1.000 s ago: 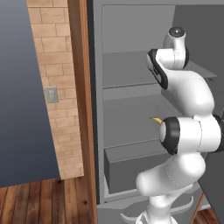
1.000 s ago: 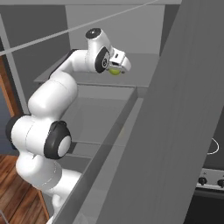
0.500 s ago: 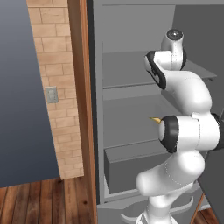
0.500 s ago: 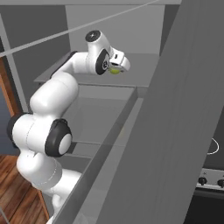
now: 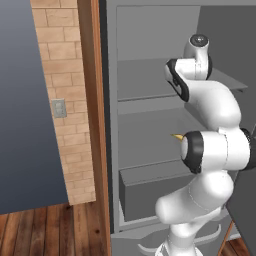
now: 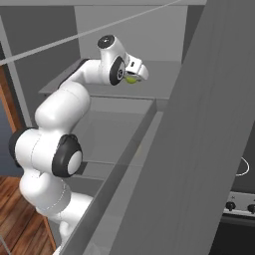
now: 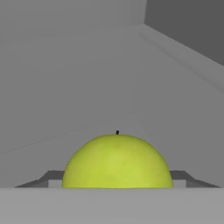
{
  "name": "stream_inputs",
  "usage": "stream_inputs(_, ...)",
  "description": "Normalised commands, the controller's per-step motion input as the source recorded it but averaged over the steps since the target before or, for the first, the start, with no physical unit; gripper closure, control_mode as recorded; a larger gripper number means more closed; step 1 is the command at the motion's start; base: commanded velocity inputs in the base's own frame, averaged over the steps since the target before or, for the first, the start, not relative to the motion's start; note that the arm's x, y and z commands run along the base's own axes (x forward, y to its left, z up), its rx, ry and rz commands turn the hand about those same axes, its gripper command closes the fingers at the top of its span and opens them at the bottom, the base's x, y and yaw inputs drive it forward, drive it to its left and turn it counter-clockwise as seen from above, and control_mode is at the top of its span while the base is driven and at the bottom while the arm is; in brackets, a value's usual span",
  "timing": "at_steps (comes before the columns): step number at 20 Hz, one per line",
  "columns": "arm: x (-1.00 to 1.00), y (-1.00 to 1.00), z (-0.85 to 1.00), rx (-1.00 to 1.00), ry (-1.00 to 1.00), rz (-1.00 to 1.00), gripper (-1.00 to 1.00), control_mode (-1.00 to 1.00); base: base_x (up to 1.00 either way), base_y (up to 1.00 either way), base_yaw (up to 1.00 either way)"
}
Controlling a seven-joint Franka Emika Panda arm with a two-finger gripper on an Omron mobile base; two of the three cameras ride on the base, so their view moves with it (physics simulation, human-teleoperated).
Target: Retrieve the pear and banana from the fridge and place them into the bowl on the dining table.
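Gripper (image 7: 117, 181) clamped on the pear (image 7: 117, 161), smooth shiny yellow-green dome with tiny dark stem, a dark fingertip (image 7: 41, 179) touching each side. Held over a flat matte grey upper shelf (image 6: 164, 74) inside the fridge (image 5: 150, 90), near its back wall.

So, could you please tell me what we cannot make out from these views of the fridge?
- Banana: left base view, just a yellow tip shows; the arm's elbow hides the rest.
- Pear: hand view, its lower part is cut off at the bottom; right base view, mostly hidden by the gripper.
- Finger contact with the pear: not clear in any view.
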Motion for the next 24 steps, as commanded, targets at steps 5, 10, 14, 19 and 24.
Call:
stream_inputs(5,-0.92,0.02,0.00,0.00,0.02,0.00,1.00,-1.00,0.00,0.00,0.00)
stream_inputs(10,-1.00,0.13,0.00,0.00,-0.01,0.00,1.00,-1.00,0.00,0.00,0.00)
stream_inputs(14,-1.00,0.23,0.00,0.00,-0.07,0.00,1.00,-1.00,0.00,0.00,0.00)
stream_inputs(19,-1.00,0.20,0.00,0.00,-0.01,0.00,1.00,-1.00,0.00,0.00,0.00)
stream_inputs(24,-0.56,0.16,0.00,0.00,0.00,0.00,1.00,1.00,-0.36,0.12,0.00)
